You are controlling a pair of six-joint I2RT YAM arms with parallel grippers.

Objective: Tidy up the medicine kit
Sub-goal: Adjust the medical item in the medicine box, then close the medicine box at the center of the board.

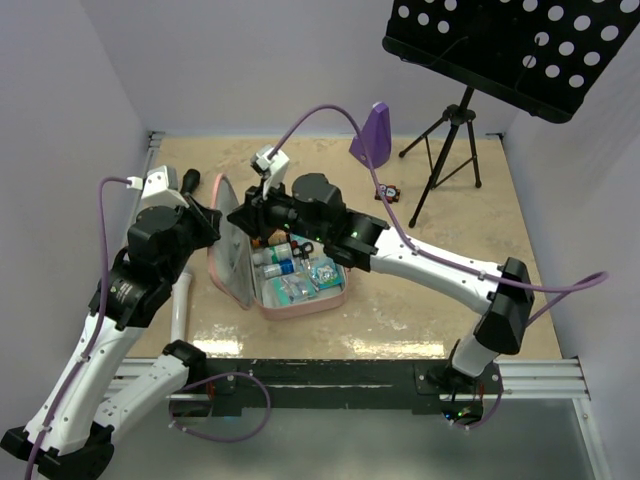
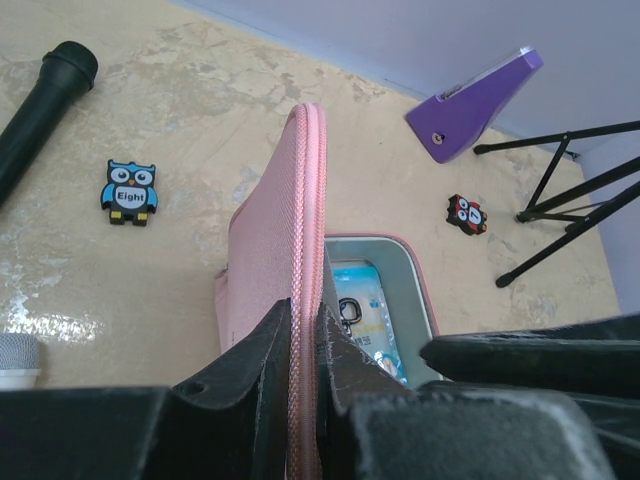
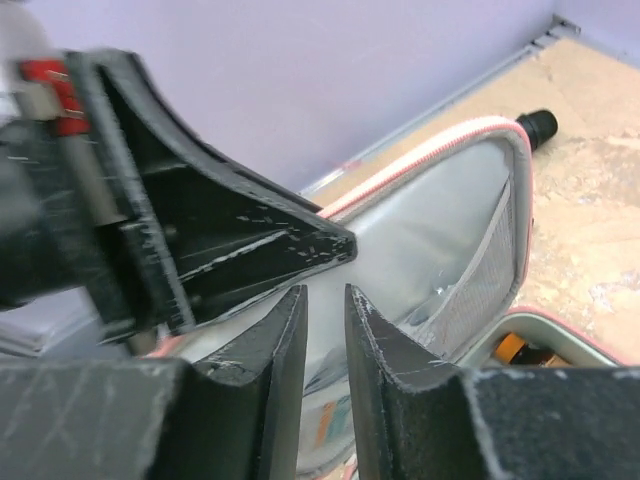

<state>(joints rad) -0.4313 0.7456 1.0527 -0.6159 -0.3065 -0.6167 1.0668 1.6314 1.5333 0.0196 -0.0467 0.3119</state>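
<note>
Medicine kit point(image 1: 300, 308) open on table; purple metronome point(image 1: 374, 133) well beyond kit, to right.
Left gripper point(image 2: 305, 322) clamped on zip edge of kit's upright lid point(image 2: 300, 200). Hold lid vertical and grip firm.
Right gripper point(image 3: 325, 300) above kit tray, close to lid lining. Jaws slightly apart, nothing seen between.
Judgement: descend straight into tray, clear of mesh pocket point(image 3: 480, 270). Take one packet per pick.

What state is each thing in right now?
medicine kit: open, packets inside the base.
lid: raised, near upright.
left pincer: shut on the lid rim.
right pincer: slightly open, empty.
music stand: standing, unfolded.
</note>
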